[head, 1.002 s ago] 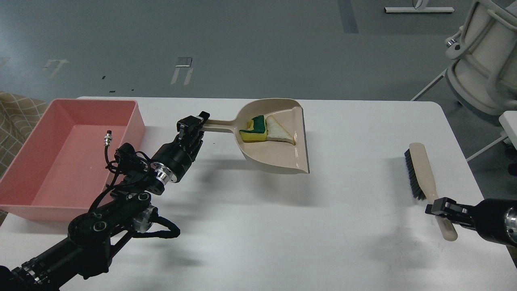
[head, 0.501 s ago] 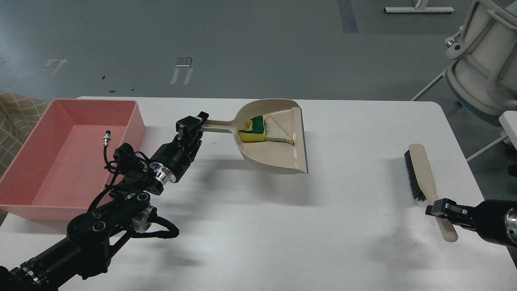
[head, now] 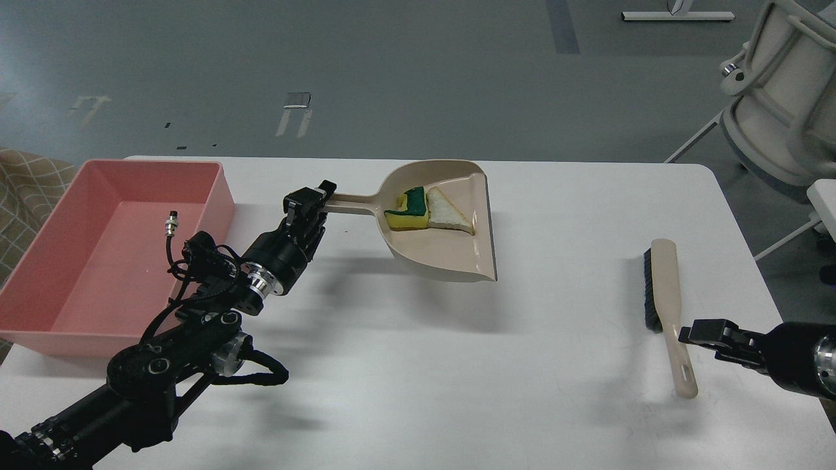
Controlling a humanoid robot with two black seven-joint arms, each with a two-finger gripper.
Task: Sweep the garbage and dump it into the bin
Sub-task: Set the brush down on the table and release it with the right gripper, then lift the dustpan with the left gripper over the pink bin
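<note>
Brush [head: 665, 312] shifted left, apparently freed; right fingers [head: 693, 334] state unclear; left fingers [head: 312, 200] grip dustpan [head: 436, 225].

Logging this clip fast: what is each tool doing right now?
Left tool: shut on the dustpan handle, sponge and bread slice inside.
Right tool: beside the brush handle; open or shut cannot be told.

Left pincer [head: 312, 202] clamped, arm extended forward, right pincer [head: 693, 334] state unclear, low
</note>
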